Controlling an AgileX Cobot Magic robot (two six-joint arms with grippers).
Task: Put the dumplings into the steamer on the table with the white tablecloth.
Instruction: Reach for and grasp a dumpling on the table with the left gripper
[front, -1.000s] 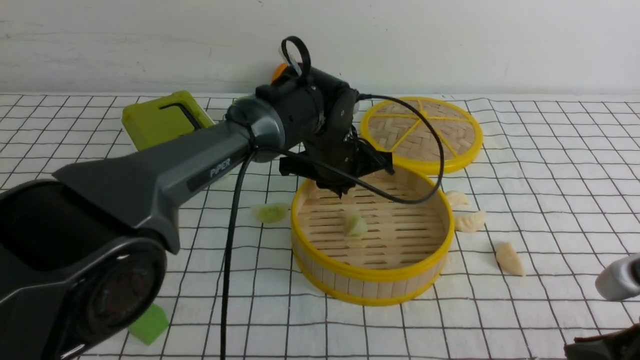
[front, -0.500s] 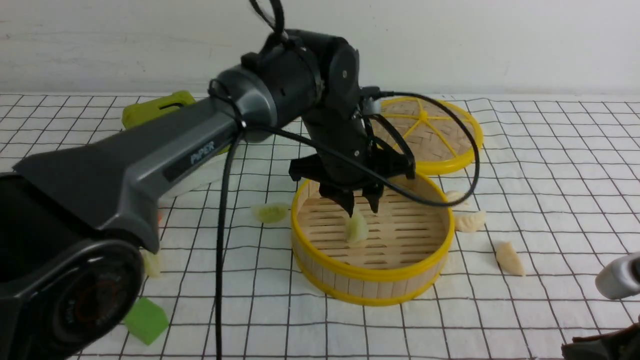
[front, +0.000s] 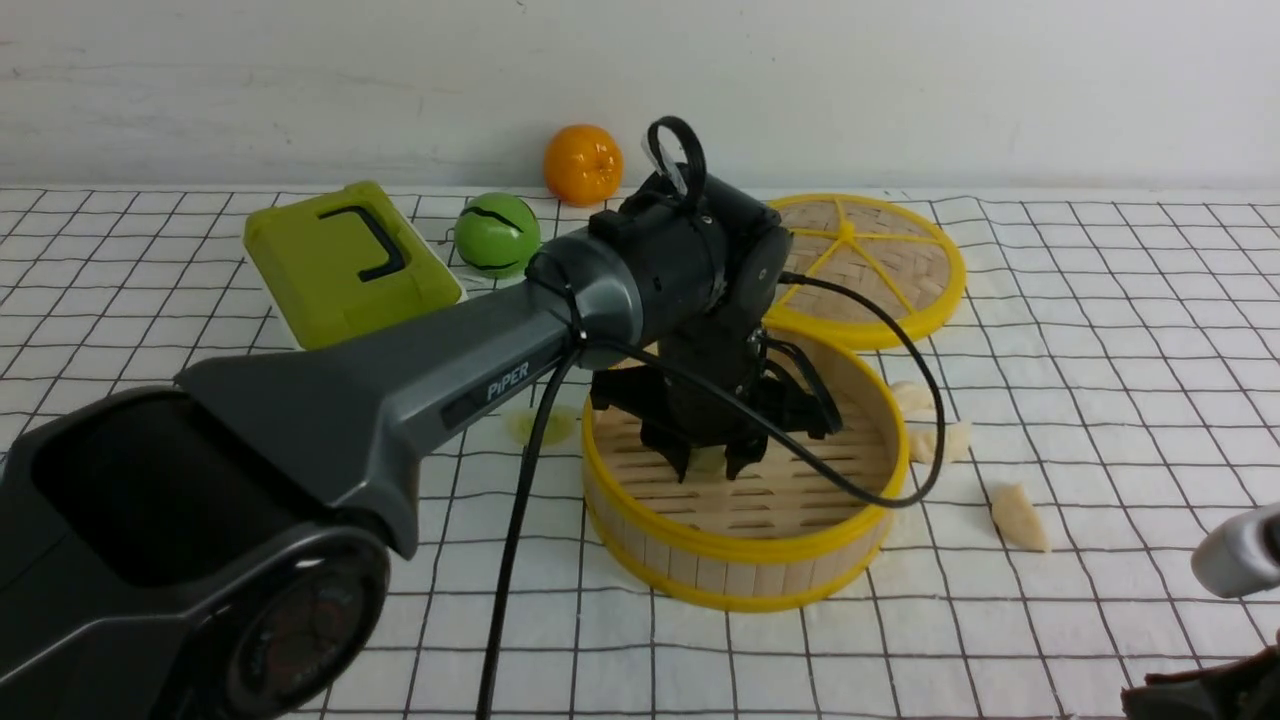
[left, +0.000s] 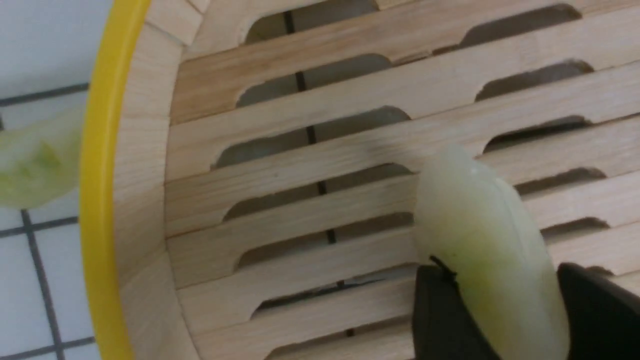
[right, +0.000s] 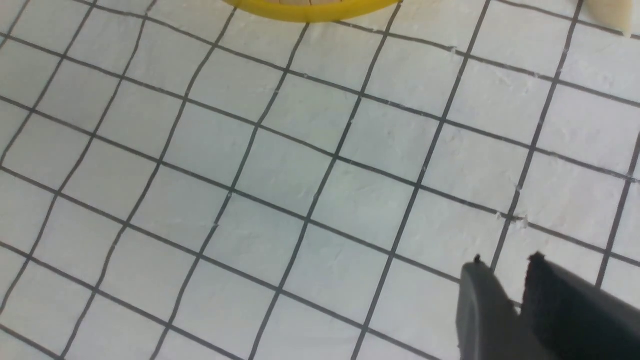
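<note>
The steamer (front: 745, 545) stands mid-table on the white tablecloth (front: 1100, 350). My left gripper (front: 712, 465) reaches down into it. In the left wrist view the left gripper (left: 500, 270) has its black fingers against both flanks of a pale green dumpling (left: 480, 240), which stands on edge on the slatted floor. A second green dumpling (front: 540, 425) lies outside the steamer's left wall. Three cream dumplings (front: 1018, 518), (front: 945, 440), (front: 910, 397) lie to the right of the steamer. My right gripper (right: 507, 262) hovers over bare cloth near the front right, its tips slightly apart and holding nothing.
The woven lid (front: 860, 265) lies flat behind the steamer. A lime-lidded box (front: 345, 260), a green ball (front: 497, 235) and an orange (front: 583, 165) sit at the back left by the wall. The left arm's cable loops over the steamer.
My left gripper rose from the steamer's back rim, opened, then dropped over the green dumpling inside and is closing on it. The right arm has stayed still.
</note>
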